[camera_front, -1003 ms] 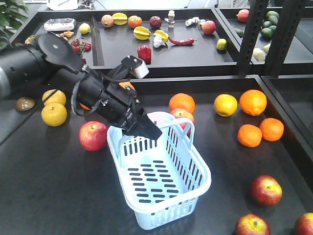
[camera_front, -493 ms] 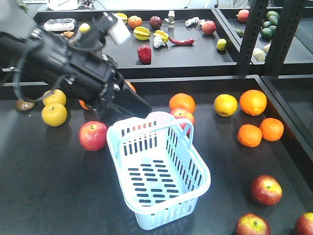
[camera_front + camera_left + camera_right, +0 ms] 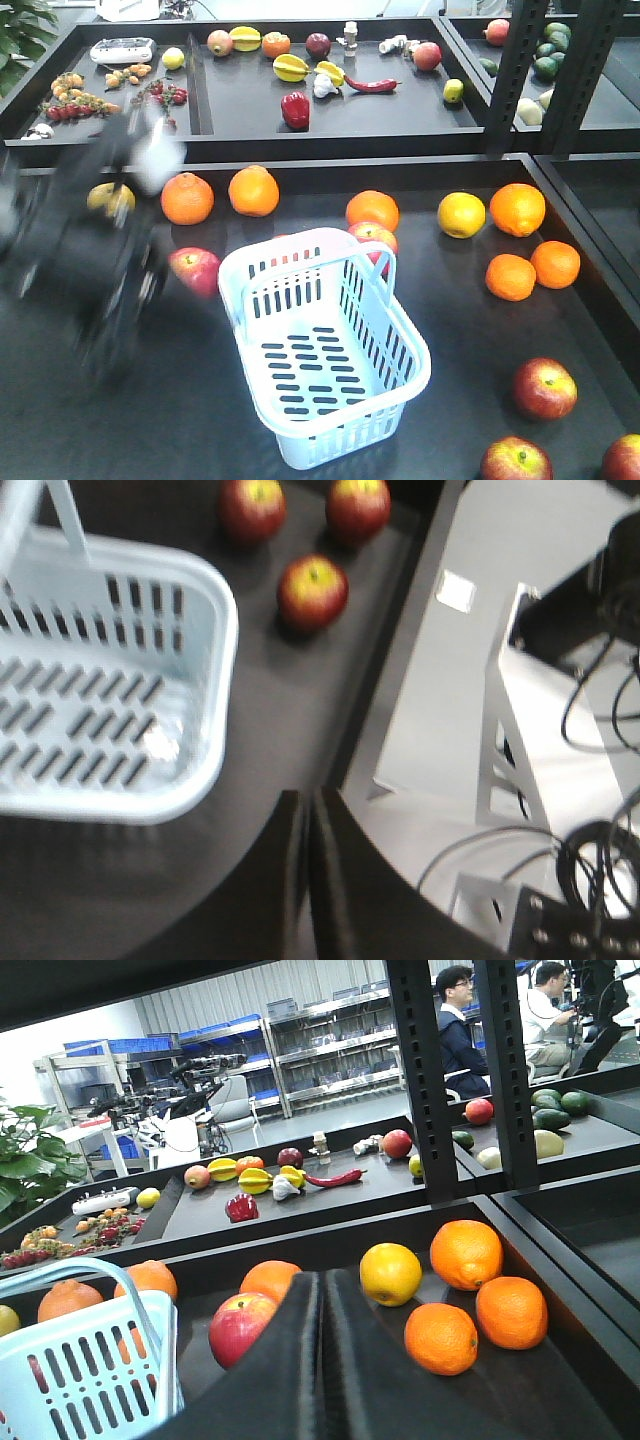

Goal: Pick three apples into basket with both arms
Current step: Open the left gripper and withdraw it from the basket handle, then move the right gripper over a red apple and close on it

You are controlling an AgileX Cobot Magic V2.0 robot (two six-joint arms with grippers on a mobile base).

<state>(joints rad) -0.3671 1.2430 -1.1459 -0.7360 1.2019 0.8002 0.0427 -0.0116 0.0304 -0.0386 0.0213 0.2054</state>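
The pale blue basket [image 3: 418, 340] stands mid-table with nothing in it. Three dark red apples lie at the front right: one [image 3: 545, 388] and two at the edge [image 3: 515, 462] [image 3: 625, 458]. My left arm [image 3: 90, 260] is a motion-blurred shape left of the basket. In the left wrist view my left gripper [image 3: 308, 805] is shut and empty, beside the basket [image 3: 222, 650], with the apples [image 3: 313, 590] [image 3: 252, 505] [image 3: 358, 505] beyond. My right gripper [image 3: 322, 1278] is shut and empty, low over the table.
Two pink-red apples [image 3: 195, 270] [image 3: 372, 238] lie close to the basket. Oranges [image 3: 188, 198] [image 3: 253, 190] [image 3: 517, 208] and a yellow fruit [image 3: 461, 214] lie behind it. A raised back tray [image 3: 420, 118] holds mixed produce. A black post [image 3: 515, 70] stands at the right.
My left arm has swung from above the basket's far-left corner up and to the left, still blurred with motion. Two oranges behind it now show. The basket has not moved.
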